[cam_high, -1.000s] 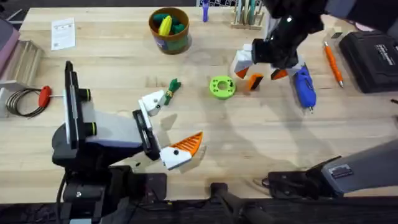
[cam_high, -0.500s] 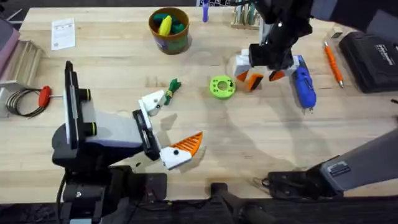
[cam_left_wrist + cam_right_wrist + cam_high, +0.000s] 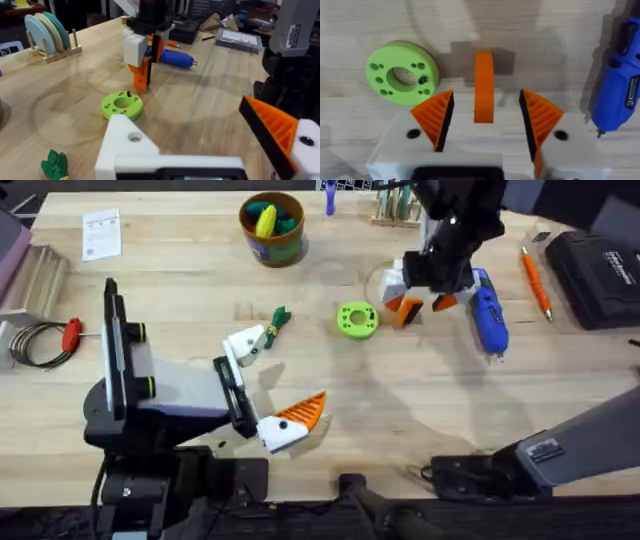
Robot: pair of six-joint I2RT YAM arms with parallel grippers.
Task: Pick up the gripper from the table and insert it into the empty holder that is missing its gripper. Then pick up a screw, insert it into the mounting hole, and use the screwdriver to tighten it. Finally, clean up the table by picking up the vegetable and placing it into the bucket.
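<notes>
Since a second ago the right gripper (image 3: 421,304) has crept up-table a little, and its fingers are spread either side of the orange piece (image 3: 483,86), which lies on the table between the two orange pads (image 3: 434,117) without touching either.

Bare wood lies open across the table's middle and near edge. Beside the orange piece sit one green disc (image 3: 357,319) on one side and one screwdriver (image 3: 488,316) on the other, both close, so room around the pick is tight. One orange-handled tool (image 3: 535,282) lies beyond the screwdriver, next to a black case (image 3: 596,266). One bucket (image 3: 273,228) stands at the far edge, already holding a yellow corn. One vegetable (image 3: 277,319) lies just past the left gripper (image 3: 268,385).

That left gripper is spread wide, with one orange pad and one bare white holder (image 3: 131,150). The left arm is folded low near its base; the right arm reaches far forward, wrist pointing down.
</notes>
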